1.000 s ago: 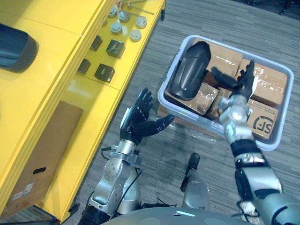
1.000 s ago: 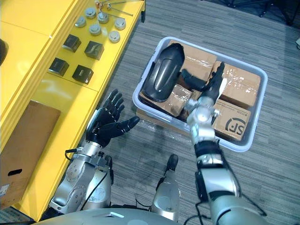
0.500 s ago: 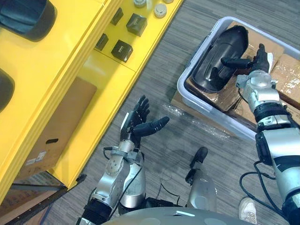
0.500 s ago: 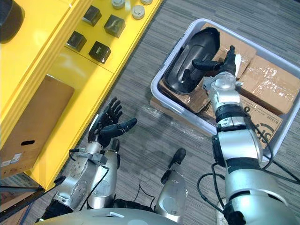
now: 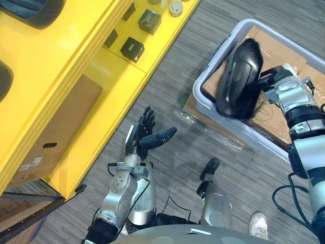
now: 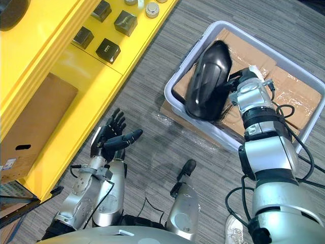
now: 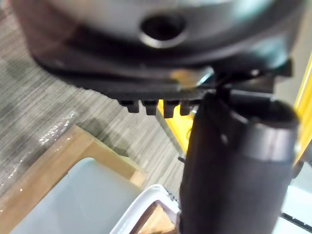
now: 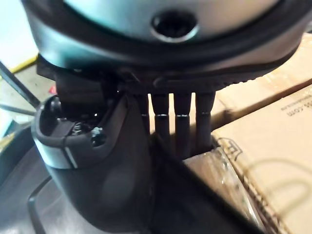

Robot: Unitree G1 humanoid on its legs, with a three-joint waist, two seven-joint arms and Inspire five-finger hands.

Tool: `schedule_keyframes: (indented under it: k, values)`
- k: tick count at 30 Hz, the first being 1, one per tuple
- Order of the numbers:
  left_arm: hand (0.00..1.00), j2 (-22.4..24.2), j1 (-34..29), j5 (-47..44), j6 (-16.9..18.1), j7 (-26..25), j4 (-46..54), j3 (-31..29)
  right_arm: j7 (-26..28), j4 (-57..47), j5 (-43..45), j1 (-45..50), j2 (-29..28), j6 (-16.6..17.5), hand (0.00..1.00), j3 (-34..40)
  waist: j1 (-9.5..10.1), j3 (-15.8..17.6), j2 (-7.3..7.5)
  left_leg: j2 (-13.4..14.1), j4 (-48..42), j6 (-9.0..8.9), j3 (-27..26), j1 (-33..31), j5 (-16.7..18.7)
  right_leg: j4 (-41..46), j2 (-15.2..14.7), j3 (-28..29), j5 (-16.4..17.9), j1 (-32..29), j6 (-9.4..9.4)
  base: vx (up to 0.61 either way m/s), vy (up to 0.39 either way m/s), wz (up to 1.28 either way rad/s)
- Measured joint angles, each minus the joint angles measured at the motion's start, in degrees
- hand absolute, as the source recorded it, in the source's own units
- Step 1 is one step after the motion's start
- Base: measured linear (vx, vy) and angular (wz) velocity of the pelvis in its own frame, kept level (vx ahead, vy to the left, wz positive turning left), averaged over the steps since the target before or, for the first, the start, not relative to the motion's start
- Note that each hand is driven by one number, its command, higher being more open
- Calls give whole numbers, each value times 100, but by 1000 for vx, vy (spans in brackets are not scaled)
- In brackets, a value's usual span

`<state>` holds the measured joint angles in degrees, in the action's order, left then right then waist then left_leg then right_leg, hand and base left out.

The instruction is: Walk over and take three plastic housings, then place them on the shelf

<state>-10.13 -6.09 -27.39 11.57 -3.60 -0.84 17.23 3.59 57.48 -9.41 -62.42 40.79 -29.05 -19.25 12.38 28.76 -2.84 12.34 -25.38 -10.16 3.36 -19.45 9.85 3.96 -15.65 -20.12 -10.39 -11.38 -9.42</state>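
We are looking at the right hand point(image 5: 273, 80) in the upper right of the frame, where it is pinching a black plastic housing point(image 5: 239, 79) between its thumb and its fingers point(image 8: 181, 122), which are lying in a row against the shell's edge. The housing is lying lengthwise inside the outline of the pale grey bin point(image 5: 256, 136), above the taped cardboard boxes point(image 6: 294, 96) packed in it. We cannot tell whether it is touching them.

In the lower centre, the left hand point(image 5: 142, 140) is hovering over the striped grey carpet point(image 5: 172, 86), holding nothing, its fingers spread and its thumb pointing toward the bin.

The yellow shelf point(image 5: 76, 51) is running along the left side. On its lower level, dark square blocks point(image 5: 132, 49) are sitting toward the top of the frame and a brown cardboard box point(image 5: 56, 132) is lying further down. Another dark housing point(image 5: 35, 7) is resting on the top level, cut off by the upper left corner.
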Motion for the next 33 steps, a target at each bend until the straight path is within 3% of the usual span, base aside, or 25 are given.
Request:
schedule_keyframes:
  k: [2, 8, 14, 22, 25, 29, 33]
  values:
    - [100, -11, -83, 2, -6, 2, 206, -83, 308, -141, -503, -51, 3, -90, 0, -215, -1, 10, 37, 24, 154, -22, -15, 81, -84, -2, 19, 4, -1, 2, 2, 39, -6, -1]
    - [100, -18, -136, 8, -22, -1, 374, -306, 892, -375, -612, -75, -14, -303, 0, -286, 15, 23, 117, 37, 686, -69, -72, 385, -391, -6, 23, 2, 16, 59, 48, 6, -7, 0]
    - [100, -120, -137, 82, -26, 21, 374, -633, 802, -373, -603, 127, -14, -271, 0, -269, -18, 16, 182, 70, 979, -90, -178, 582, -559, -15, 58, 70, 7, 59, 105, -24, -10, -7]
    - [100, -206, 169, -768, -90, 623, 818, -683, -1111, -533, -584, 392, -45, 841, 0, 186, -184, 6, 264, 81, 1167, -100, -318, 732, -676, -111, 85, 186, -92, 62, 145, 0, 3, -7]
    - [100, -217, 709, -1653, -474, 955, 836, -686, -1970, -1122, -587, 627, -66, 1397, 0, 487, -280, 9, 314, 89, 1173, -101, -435, 817, -675, -122, 92, 299, -126, 63, 149, 0, 9, -15]
    - [100, -250, 1228, -2412, -1067, 1263, 837, -672, -2656, -1646, -588, 770, -280, 1961, 0, 780, -356, -13, 459, 189, 1172, -128, -604, 939, -654, -264, 207, 462, -233, 90, 212, 1, 1, -24]
    - [100, -307, 1811, -2509, -1459, 1287, 737, -426, -2937, -2310, -588, 807, -521, 2294, 0, 829, -527, -29, 549, 266, 1179, -153, -722, 1044, -636, -459, 322, 561, -344, 161, 247, -10, -8, -22]
